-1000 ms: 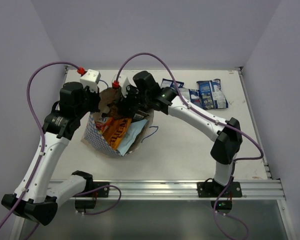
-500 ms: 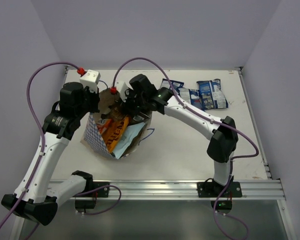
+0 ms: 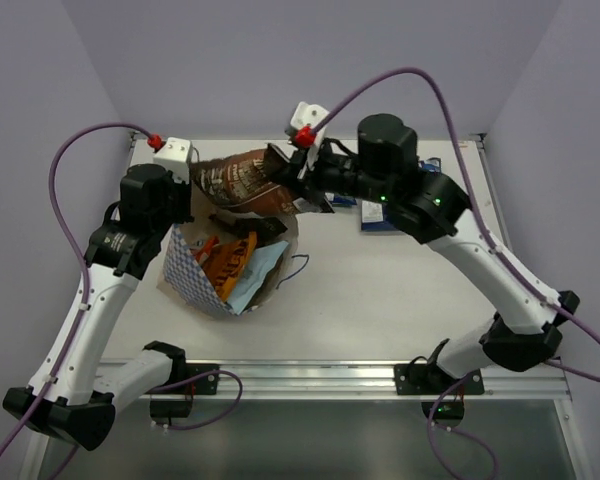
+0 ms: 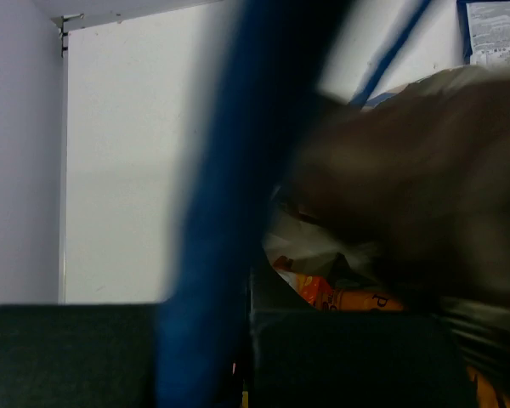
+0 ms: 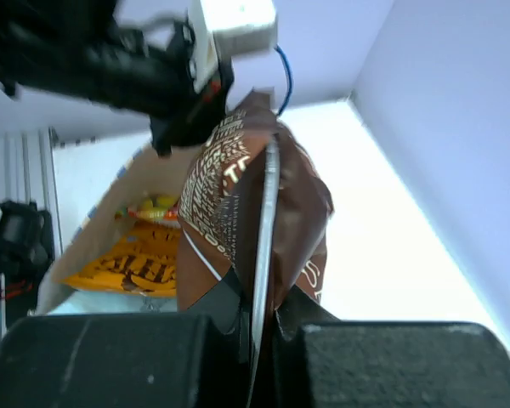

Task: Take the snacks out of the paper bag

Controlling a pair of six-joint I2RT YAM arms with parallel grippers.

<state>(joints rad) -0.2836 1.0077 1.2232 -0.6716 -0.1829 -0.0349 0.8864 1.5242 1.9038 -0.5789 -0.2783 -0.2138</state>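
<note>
The dark brown snack packet (image 3: 242, 182) hangs above the paper bag (image 3: 186, 270), pinched by its sealed edge in my right gripper (image 3: 283, 183). In the right wrist view the packet (image 5: 238, 195) rises from between the shut fingers of that gripper (image 5: 260, 299). Orange snacks (image 3: 230, 262) and a light blue one (image 3: 267, 264) lie inside the open bag. My left gripper (image 3: 185, 197) is shut on the bag's rim at the far left. In the left wrist view the blurred blue cord handle (image 4: 229, 170) runs down in front of its fingers.
Blue packets (image 3: 382, 217) lie on the table at the back right, partly hidden under my raised right arm. A second blue cord handle (image 3: 298, 265) trails from the bag's right side. Walls close the table in at the left, back and right.
My right gripper shut on the brown packet inside the bag and lifted it up and to the right, out of the bag. The left arm kept its hold on the bag.
</note>
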